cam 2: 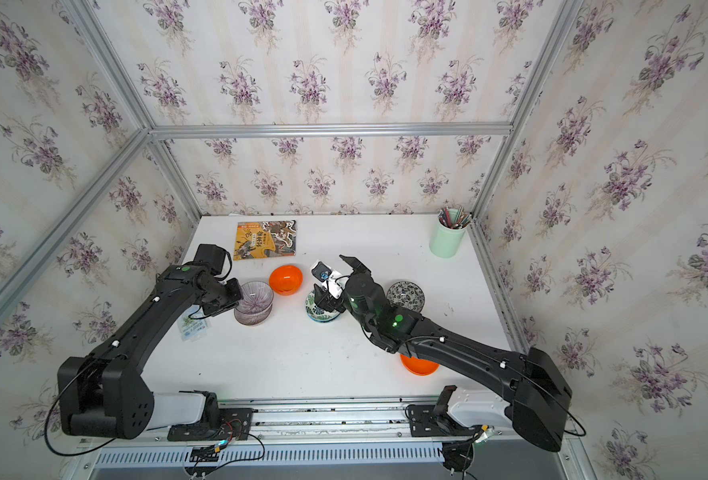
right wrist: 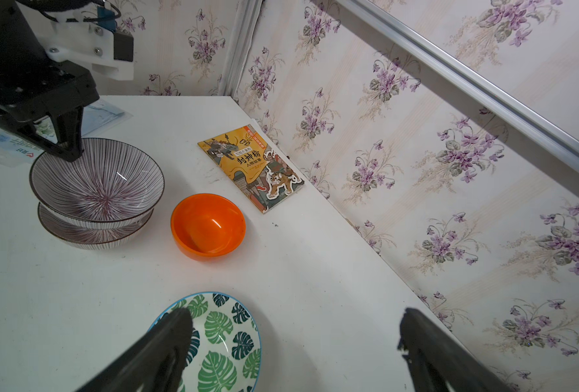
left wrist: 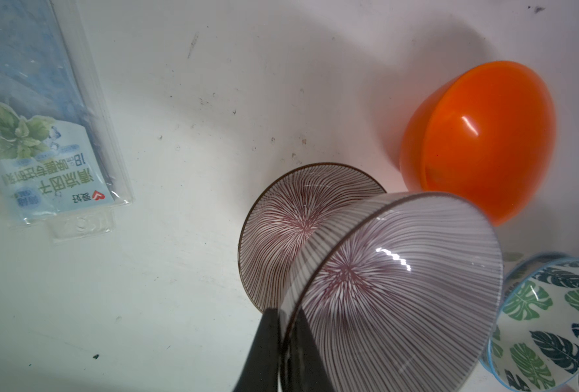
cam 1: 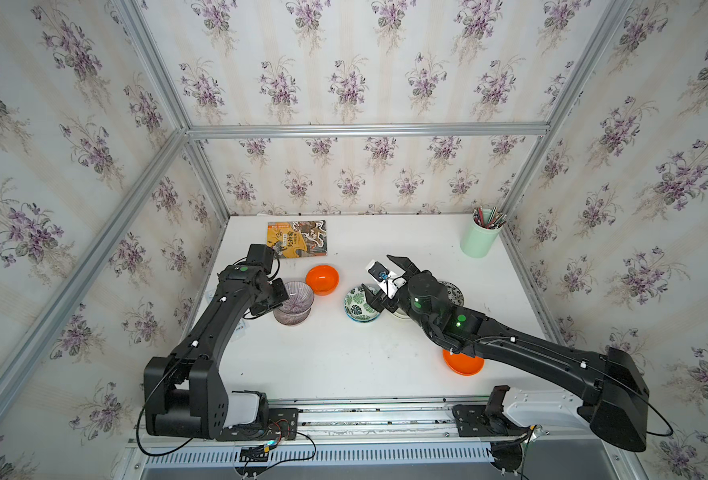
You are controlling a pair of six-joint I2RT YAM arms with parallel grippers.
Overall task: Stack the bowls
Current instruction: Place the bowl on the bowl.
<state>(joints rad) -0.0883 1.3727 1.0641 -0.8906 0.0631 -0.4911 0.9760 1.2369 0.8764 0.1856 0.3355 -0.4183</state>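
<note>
Pinching left rim of upper purple striped bowl point(right wrist: 97, 183) with left gripper point(right wrist: 67, 149), jaws clamped on the thin wall. Holding it off-centre over lower purple striped bowl point(right wrist: 91, 234), left of centre on table; touching or not, cannot tell. Hovering right gripper point(right wrist: 294, 315) above leaf-print bowl point(right wrist: 220, 339), jaws wide apart, gripping nothing. Likely risks: one-sided rim grip slipping; releasing while offset, leaving pair rocking; bumping orange bowl point(right wrist: 208, 225) just beside, right.

purple-striped bowls point(right wrist: 97, 190), orange bowl point(right wrist: 208, 225), leaf-print bowl point(right wrist: 223, 325) (green, teal)
</note>
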